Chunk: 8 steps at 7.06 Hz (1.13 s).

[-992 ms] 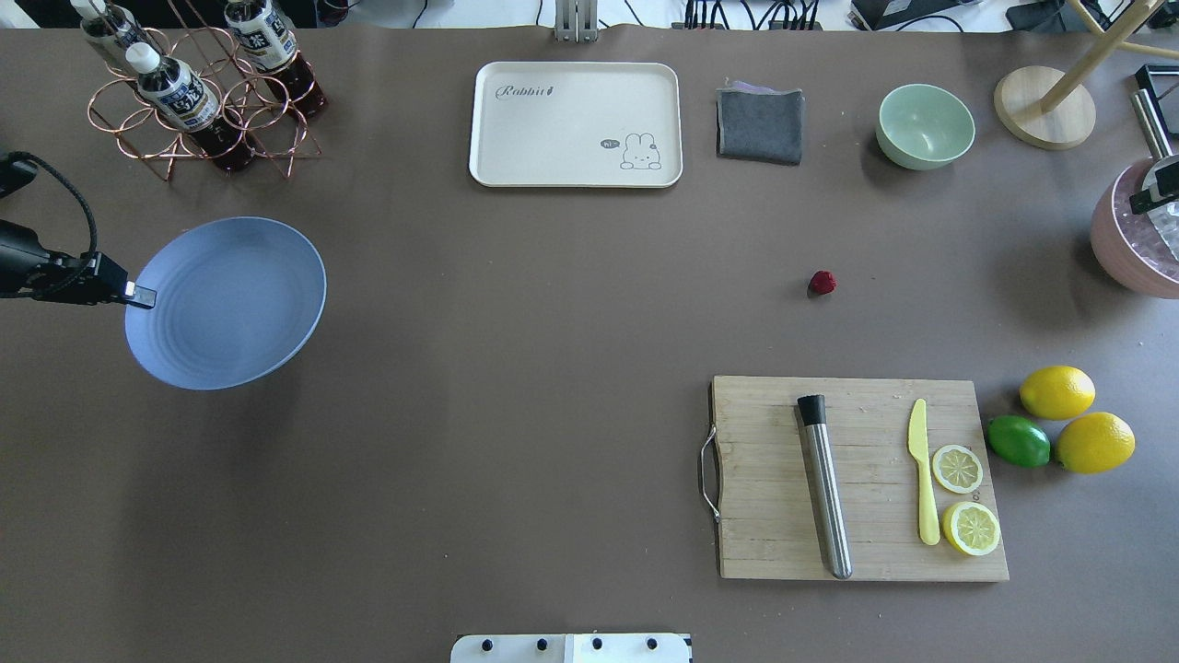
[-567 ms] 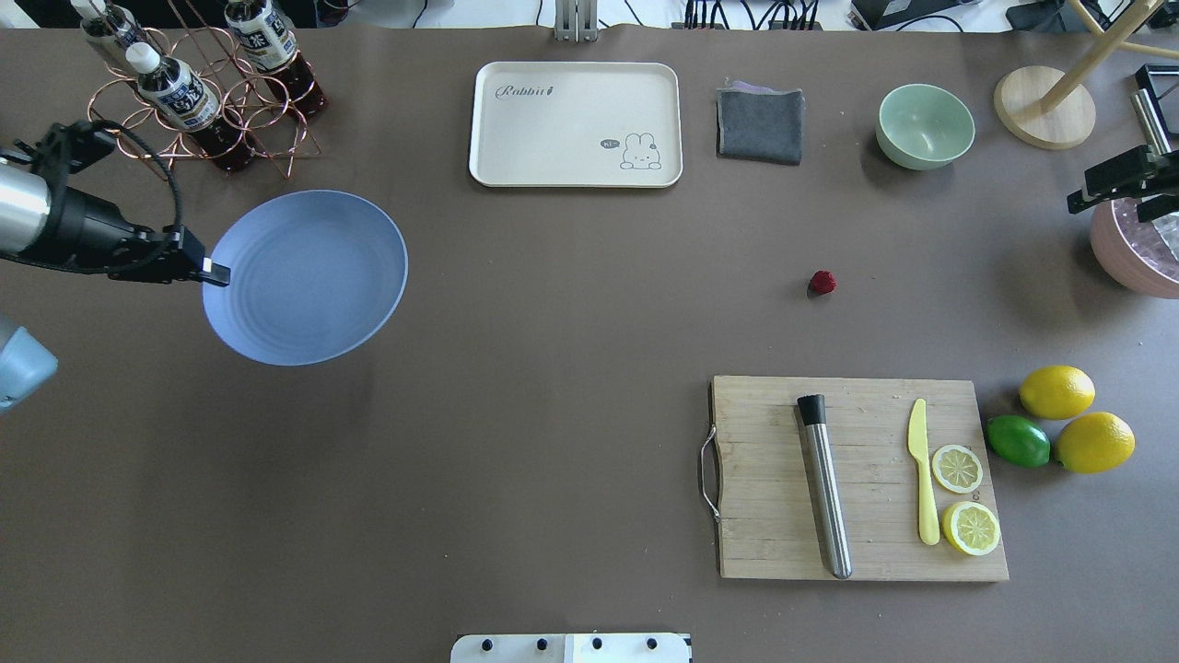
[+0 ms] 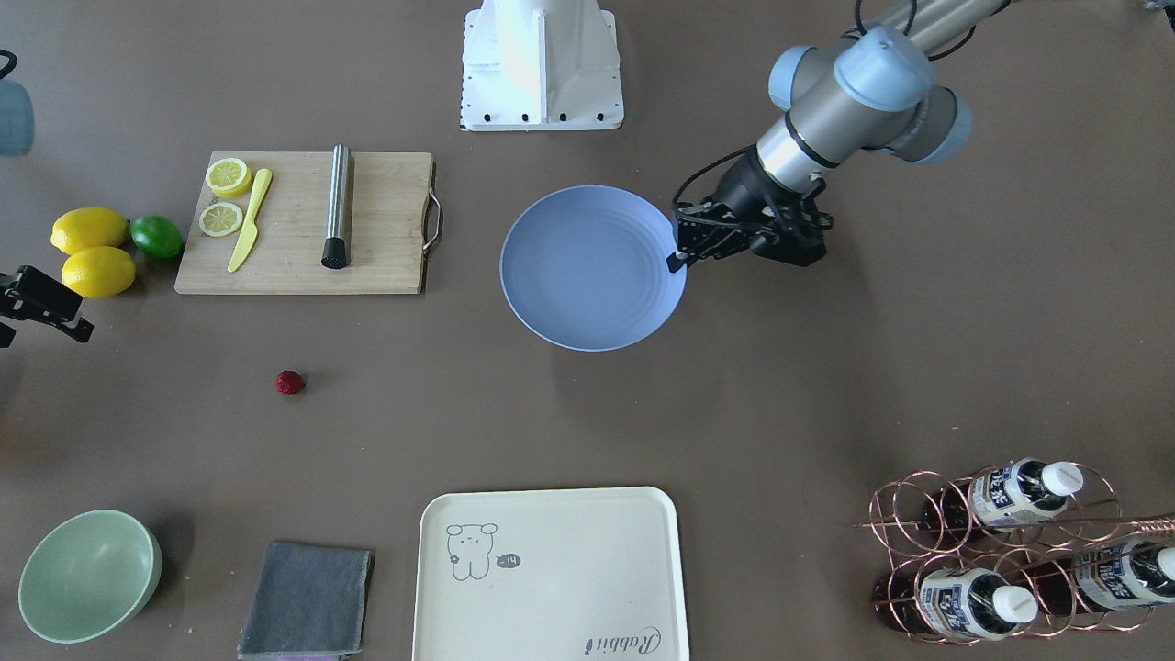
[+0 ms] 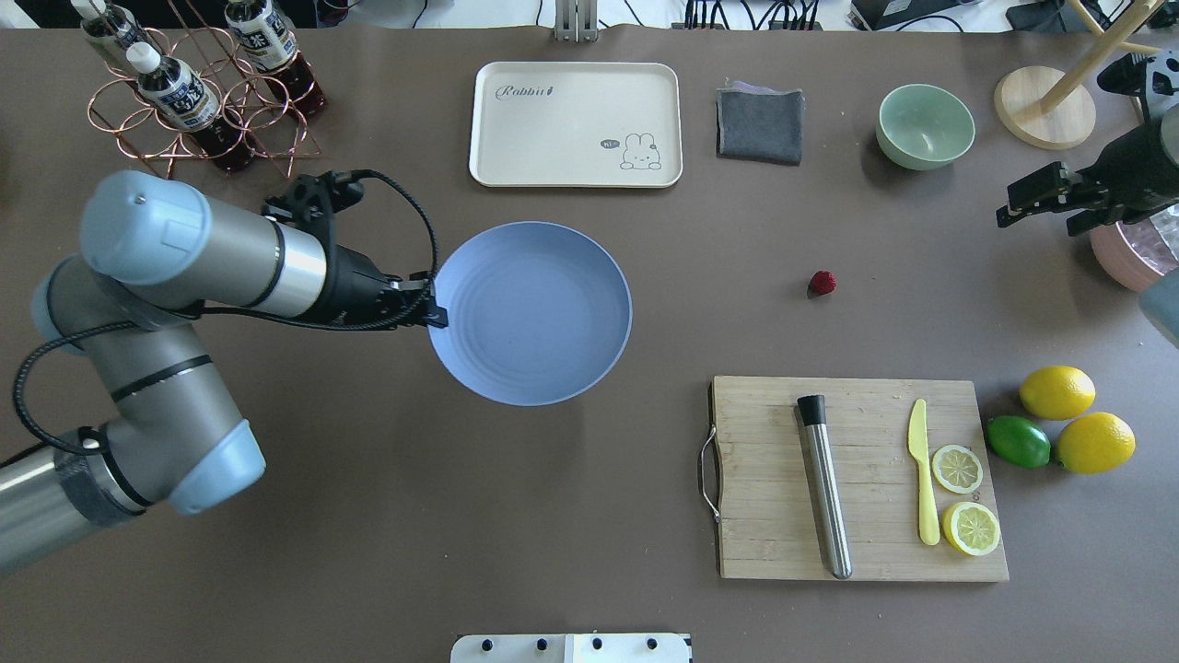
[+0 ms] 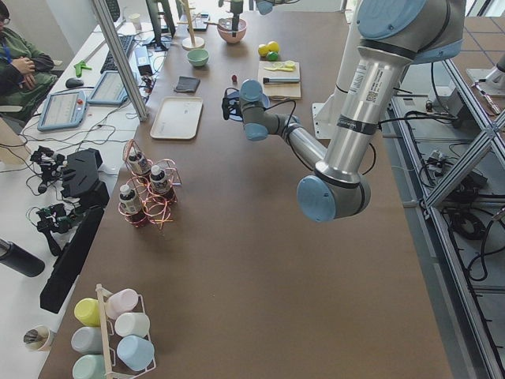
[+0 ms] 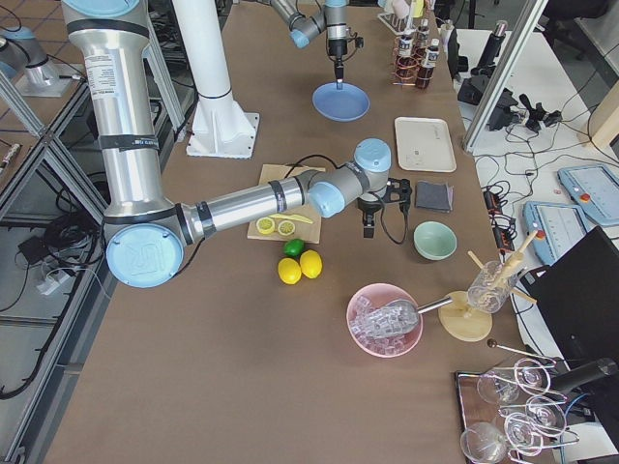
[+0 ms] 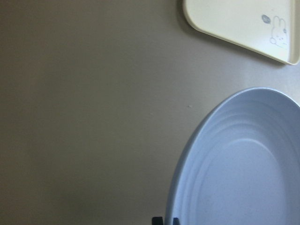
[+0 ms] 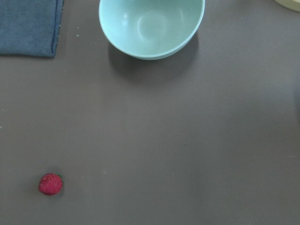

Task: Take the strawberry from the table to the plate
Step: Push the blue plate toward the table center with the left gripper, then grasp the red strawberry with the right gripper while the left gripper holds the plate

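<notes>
1. The left arm [image 4: 212, 262] is built of silver-grey metal tubes joined by rounded pale-blue caps [image 4: 129, 216].
2. The left gripper [image 4: 438, 317] is black and blocky, with a thin black cable [image 4: 424, 216] looping beside it.
3. The right arm [image 6: 251, 203] has the same tubes, with a printed label strip [image 6: 100, 72].
4. The white base plate [image 3: 542, 101] carries dark screws.

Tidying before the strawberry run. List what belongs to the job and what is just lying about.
Job: strawberry; plate, held at its rim by the left gripper; table.
Lying about: tray, grey cloth, green bowl, cutting board, knife, lemons, lime, bottles.
</notes>
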Available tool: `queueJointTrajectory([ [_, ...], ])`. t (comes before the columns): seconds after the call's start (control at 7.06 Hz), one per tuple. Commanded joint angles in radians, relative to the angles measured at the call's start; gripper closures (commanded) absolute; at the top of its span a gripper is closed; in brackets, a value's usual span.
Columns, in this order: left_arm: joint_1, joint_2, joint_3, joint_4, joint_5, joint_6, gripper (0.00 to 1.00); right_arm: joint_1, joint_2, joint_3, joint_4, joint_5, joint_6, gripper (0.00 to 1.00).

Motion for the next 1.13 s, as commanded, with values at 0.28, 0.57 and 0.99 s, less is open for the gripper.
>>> queueJointTrajectory([
  [0.28, 0.162, -0.062, 0.06, 0.04, 0.184, -0.032, 1.0, -0.165, 0.101, 0.001, 0.001, -0.099, 0.174, 0.0],
  [0.57, 0.163, -0.054, 0.078, 0.028, 0.207, -0.03, 1.0, -0.238, 0.126, 0.009, 0.001, -0.136, 0.225, 0.0],
  [0.99, 0.173, -0.036, 0.071, 0.023, 0.21, -0.029, 1.0, -0.301, 0.142, -0.006, 0.0, -0.201, 0.255, 0.0],
])
